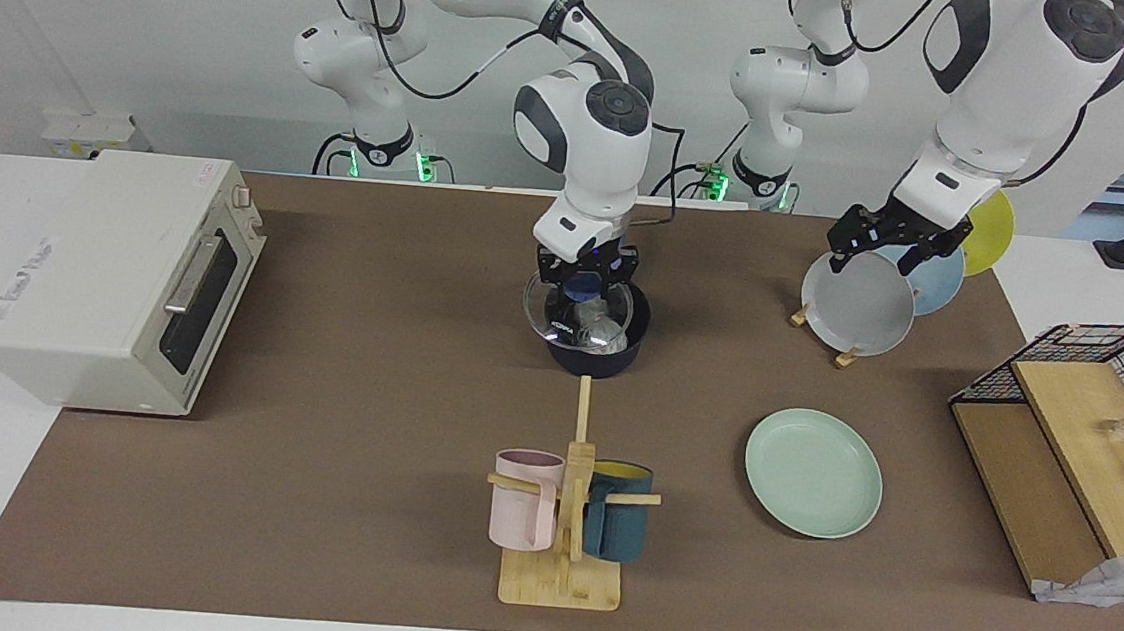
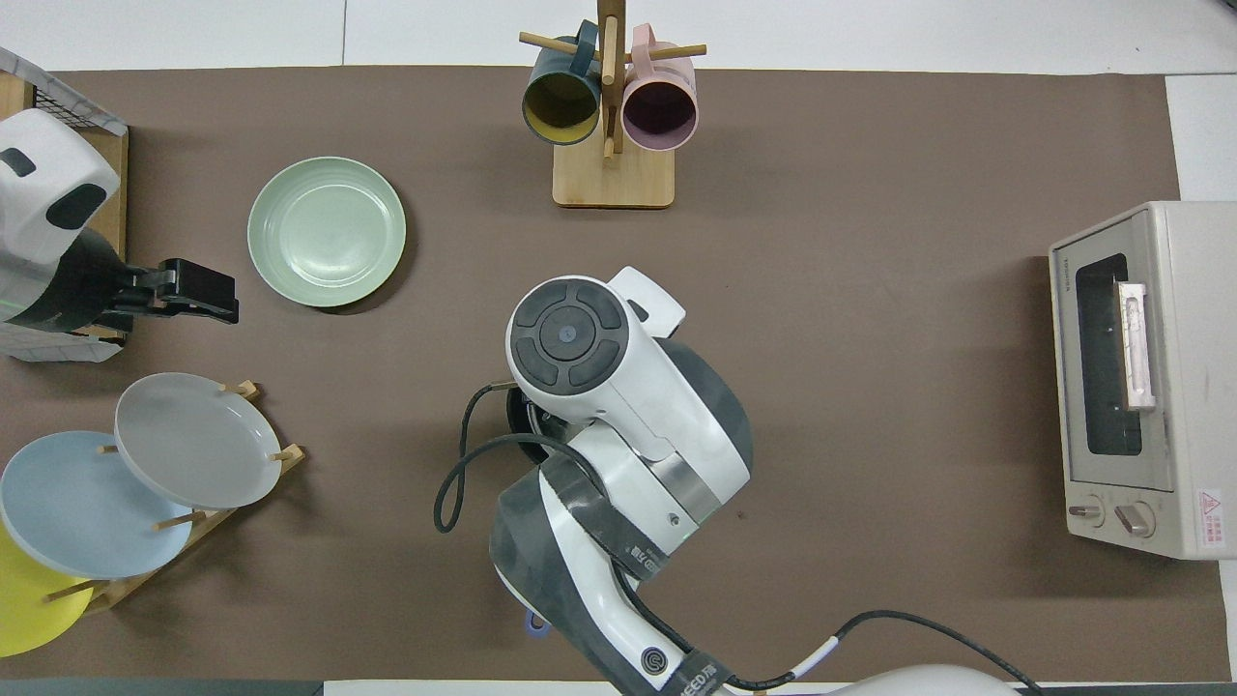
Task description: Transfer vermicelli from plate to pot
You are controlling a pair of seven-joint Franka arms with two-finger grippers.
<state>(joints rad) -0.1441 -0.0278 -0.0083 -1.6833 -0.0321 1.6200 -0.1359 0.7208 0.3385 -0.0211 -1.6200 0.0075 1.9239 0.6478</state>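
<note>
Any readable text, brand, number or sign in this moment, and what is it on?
"EED": part of a word on the dark band of the right arm, rest hidden.
Toaster oven: grey lettering on top, red marks at a top corner, and a red warning label by its knobs, all too small to read.
Nothing else legible.

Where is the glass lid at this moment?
In the facing view the glass lid hangs from the right gripper, right over the pot mid-table, nearer the robots than the mug rack.
</note>
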